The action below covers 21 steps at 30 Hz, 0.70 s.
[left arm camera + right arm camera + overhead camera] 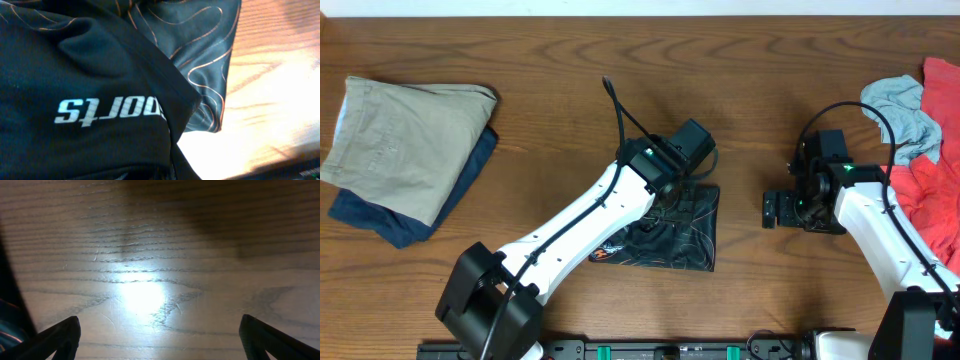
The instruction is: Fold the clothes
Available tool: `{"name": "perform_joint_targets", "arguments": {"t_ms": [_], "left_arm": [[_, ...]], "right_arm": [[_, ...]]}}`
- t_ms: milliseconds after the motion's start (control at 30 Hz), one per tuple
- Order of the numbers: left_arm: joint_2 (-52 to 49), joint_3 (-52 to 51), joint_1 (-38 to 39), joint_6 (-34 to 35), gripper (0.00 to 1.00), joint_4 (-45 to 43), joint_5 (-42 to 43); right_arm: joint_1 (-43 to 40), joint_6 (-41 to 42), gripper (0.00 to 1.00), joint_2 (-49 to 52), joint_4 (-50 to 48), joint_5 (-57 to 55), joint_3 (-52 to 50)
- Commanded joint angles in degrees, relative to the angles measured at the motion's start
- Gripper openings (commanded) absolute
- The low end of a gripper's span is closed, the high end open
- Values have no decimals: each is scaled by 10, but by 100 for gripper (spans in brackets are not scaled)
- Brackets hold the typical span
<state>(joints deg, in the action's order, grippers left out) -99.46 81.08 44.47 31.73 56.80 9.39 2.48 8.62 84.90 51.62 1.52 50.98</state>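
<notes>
The clothes (680,235), a black jersey with thin orange lines, lie folded into a small rectangle near the table's front middle. My left gripper (665,200) is raised above the jersey's back edge. In the left wrist view the black cloth (100,65) with white "sports" lettering fills most of the frame and covers the fingers; a fold rises right at the jaws, which are shut on it. My right gripper (775,210) hovers to the right of the jersey over bare wood. In the right wrist view the right gripper (159,322) stands open and wide, with nothing between its fingertips (67,332).
A beige garment (405,140) lies folded on a navy garment (380,215) at the left. A heap of red cloth (935,170) and grey cloth (900,110) sits at the right edge. A black cable (620,115) arches above the left arm.
</notes>
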Motion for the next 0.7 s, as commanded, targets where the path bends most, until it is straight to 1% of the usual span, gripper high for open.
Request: {"name": "perform_joint_targets", "arguments": {"t_ms": [0, 133, 200, 333, 367, 433, 500, 567, 600, 667], "left_arm": [[-6, 6, 0, 6, 6, -6, 35], [-22, 5, 4, 12, 6, -11, 42], [-36, 5, 8, 12, 6, -21, 62], [-66, 5, 23, 12, 7, -86, 117], [-73, 5, 27, 12, 16, -110, 136], [-80, 5, 32, 11, 28, -147, 178], [-79, 5, 33, -7, 37, -172, 214], [-70, 6, 28, -24, 48, -169, 217], [-66, 6, 23, -30, 51, -162, 217], [-52, 6, 6, -49, 52, -141, 216]], "right_arm": [[-3, -5, 99, -8, 1, 7, 11], [-3, -5, 99, -8, 1, 7, 11], [-3, -5, 99, -8, 1, 7, 11], [-2, -5, 99, -8, 0, 19, 11], [-2, -5, 99, -8, -1, 19, 11], [-2, -5, 99, -8, -2, 19, 11], [-2, -6, 99, -8, -2, 19, 11], [-2, -6, 99, -8, -1, 20, 11], [-2, -6, 99, -8, -1, 19, 11], [-2, -6, 99, -8, -1, 20, 11]]}}
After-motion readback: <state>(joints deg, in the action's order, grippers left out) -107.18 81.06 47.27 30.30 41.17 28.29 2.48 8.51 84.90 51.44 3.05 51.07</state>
